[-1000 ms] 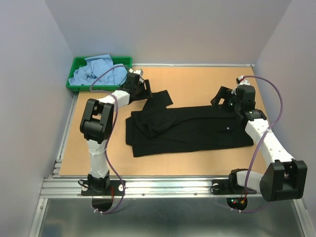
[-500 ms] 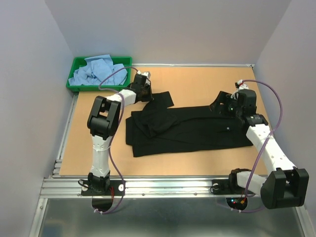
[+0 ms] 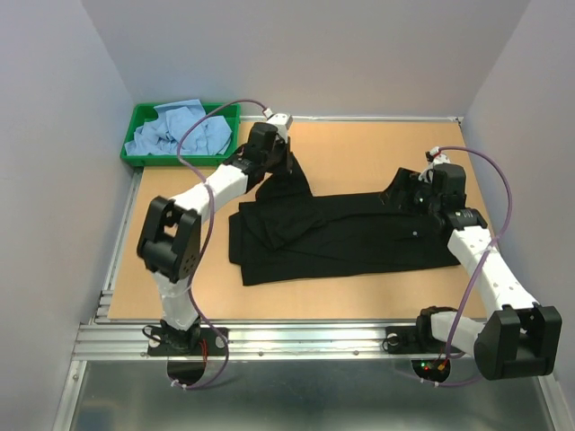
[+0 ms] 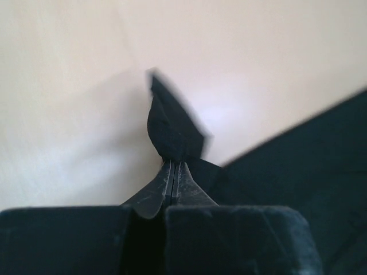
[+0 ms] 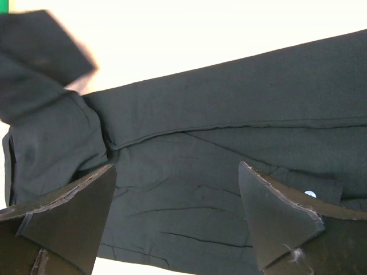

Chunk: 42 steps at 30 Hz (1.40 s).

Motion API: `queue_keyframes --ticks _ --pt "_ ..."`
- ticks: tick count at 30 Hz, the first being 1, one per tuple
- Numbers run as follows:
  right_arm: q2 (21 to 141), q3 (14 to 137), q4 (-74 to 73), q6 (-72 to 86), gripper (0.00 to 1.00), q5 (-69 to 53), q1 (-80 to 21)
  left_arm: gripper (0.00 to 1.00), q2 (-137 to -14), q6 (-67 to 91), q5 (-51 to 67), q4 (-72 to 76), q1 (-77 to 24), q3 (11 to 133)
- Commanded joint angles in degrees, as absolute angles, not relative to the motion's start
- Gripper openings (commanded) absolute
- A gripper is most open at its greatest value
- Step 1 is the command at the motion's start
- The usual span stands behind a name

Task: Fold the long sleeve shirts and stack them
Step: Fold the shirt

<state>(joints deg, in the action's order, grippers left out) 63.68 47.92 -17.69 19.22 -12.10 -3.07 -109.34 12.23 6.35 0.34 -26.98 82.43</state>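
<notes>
Left gripper pinched shut on sleeve tip of black shirt, spread flat at centre, sleeve at 11 o'clock. Right gripper agape over 3 o'clock end. Risk: shallow pinch slips, sleeve drops

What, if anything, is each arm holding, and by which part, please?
The left tool pinches the black shirt by its sleeve; the open right tool holds nothing.

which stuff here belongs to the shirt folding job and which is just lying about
Job: black shirt, light blue shirts, left gripper pinching the black shirt, right gripper open above it.
Lying about: green tray under the blue shirts.
</notes>
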Motion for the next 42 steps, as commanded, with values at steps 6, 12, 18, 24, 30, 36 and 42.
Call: queue_keyframes --ticks 6,12,18,24,30,36,42 --pt "61.7 49.92 -17.14 18.46 0.92 -11.53 -2.99 0.0 -86.51 5.37 12.39 4.66 -42.15 70.41" --pt "60.56 49.48 -17.14 19.16 0.92 -2.48 -3.08 0.18 -79.29 0.35 15.29 2.82 -55.96 59.17" --pt "61.52 49.57 -17.14 19.16 0.92 -0.44 -2.99 0.74 -74.37 -3.26 8.88 -1.22 -62.14 55.46" --pt "67.84 49.13 -17.31 20.91 0.91 -6.31 -2.99 0.91 -73.03 3.77 -4.04 -0.35 -57.85 54.93" --pt "74.44 50.89 -17.31 21.53 0.88 -8.96 -3.08 0.91 -76.98 13.09 -1.58 2.28 -44.49 55.72" --pt "82.17 54.05 -17.05 20.13 0.86 -7.12 -2.99 0.91 -87.17 18.97 -2.46 3.25 -35.25 58.88" --pt "89.11 57.3 -15.03 18.64 0.83 -3.08 -3.16 0.91 -96.32 20.48 -4.39 3.52 -31.38 62.49"
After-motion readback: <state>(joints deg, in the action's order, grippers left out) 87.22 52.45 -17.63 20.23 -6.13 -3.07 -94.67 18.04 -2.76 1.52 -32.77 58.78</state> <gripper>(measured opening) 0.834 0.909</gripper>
